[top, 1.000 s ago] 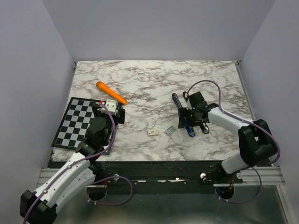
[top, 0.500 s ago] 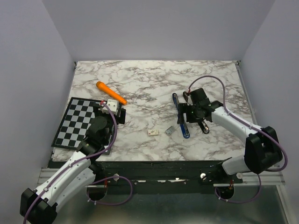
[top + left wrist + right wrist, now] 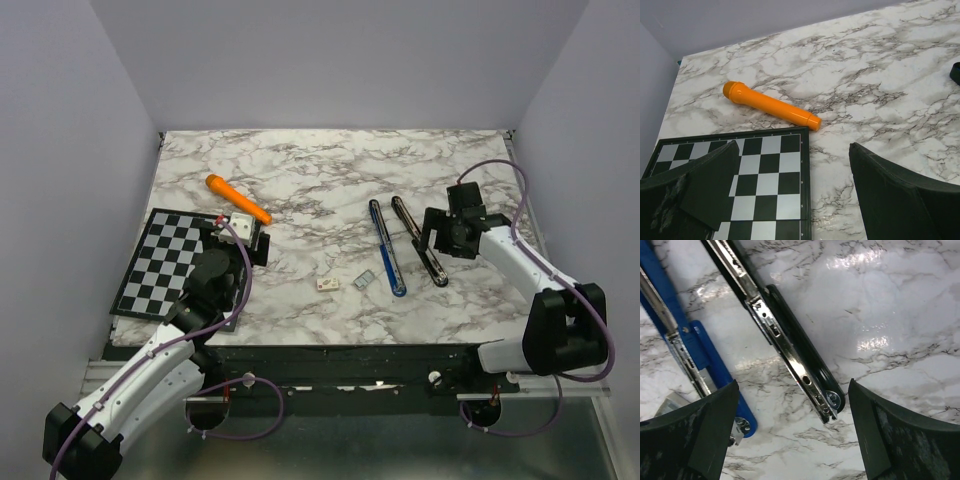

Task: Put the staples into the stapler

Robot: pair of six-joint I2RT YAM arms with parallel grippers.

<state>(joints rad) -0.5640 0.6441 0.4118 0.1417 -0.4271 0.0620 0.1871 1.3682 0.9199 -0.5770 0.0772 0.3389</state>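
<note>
Two staplers lie opened out flat side by side, each with a metal rail on top: a blue one point(image 3: 386, 250) point(image 3: 702, 357) and a black one point(image 3: 420, 243) point(image 3: 776, 331). The staples point(image 3: 364, 281), a small grey strip, lie just left of the blue stapler's near end. My right gripper point(image 3: 437, 238) point(image 3: 792, 385) is open, hanging over the black stapler's near end with nothing in it. My left gripper point(image 3: 250, 240) point(image 3: 793, 145) is open over the chessboard's right edge, far from the staplers.
A small whitish box point(image 3: 327, 284) lies left of the staples. An orange toy microphone point(image 3: 238, 198) point(image 3: 771, 105) rests beyond the black-and-white chessboard point(image 3: 165, 265) point(image 3: 770, 165) at the left. Purple walls close in the marble table point(image 3: 330, 160) on three sides.
My right gripper has lifted off the staplers, drawn back to the right and opened wider. The black stapler, earlier under the gripper, now lies uncovered beside the blue one. The left arm is unmoved.
</note>
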